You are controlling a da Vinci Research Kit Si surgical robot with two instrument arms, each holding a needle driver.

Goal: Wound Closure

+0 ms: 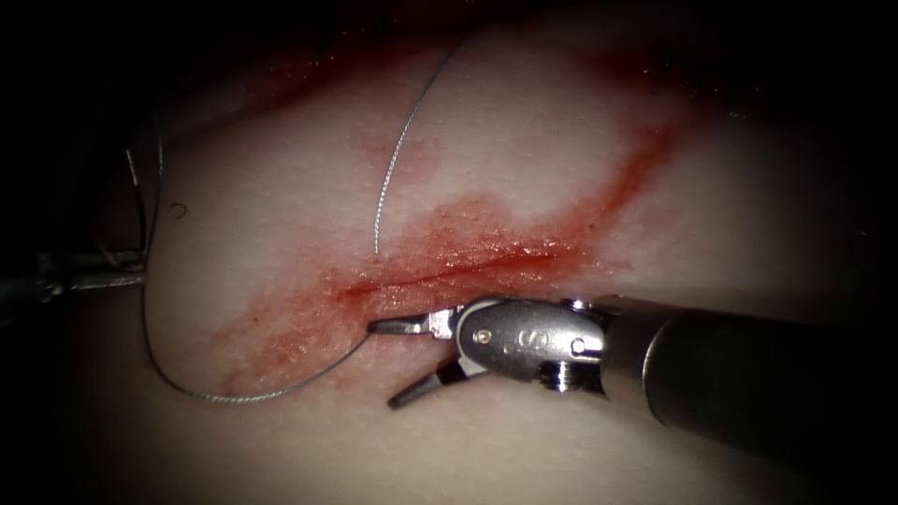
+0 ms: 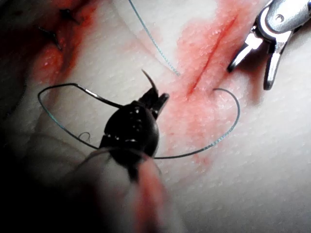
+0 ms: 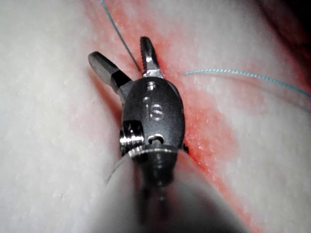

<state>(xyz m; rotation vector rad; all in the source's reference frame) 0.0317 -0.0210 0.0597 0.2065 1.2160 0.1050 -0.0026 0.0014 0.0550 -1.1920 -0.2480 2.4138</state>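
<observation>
1. My right tool (image 1: 398, 365) lies just below the cut (image 1: 458, 271), near its left end. Its jaws are spread apart and they hold nothing; one jaw tip rests close to the red edge of the cut.
2. My left tool (image 2: 156, 101) is well apart, to the left of the cut. Its jaws are clenched on the needle (image 2: 150, 82), and I judge the hold to be nearer the point than the back of the curve. The sharp tip rises free above the jaws, so the needle is not in the tissue (image 1: 561, 168).
3. The needle looks thin, dark and strongly curved. I think it is stiff and very light, and its smooth steel can turn in the jaws if I take it too near the tip. The best hold is on the body of the curve.
4. The thread (image 1: 243, 393) is fine and grey-blue. It makes a wide loop to the left of the cut and comes out of the tissue close to the cut's left end. A second strand (image 1: 398, 159) lies over the tissue above the cut. It seems limp and easy to tangle.
5. The tissue looks pale, soft and wet, with red fluid (image 1: 486, 234) around the cut. I judge it slippery and easy to tear.
</observation>
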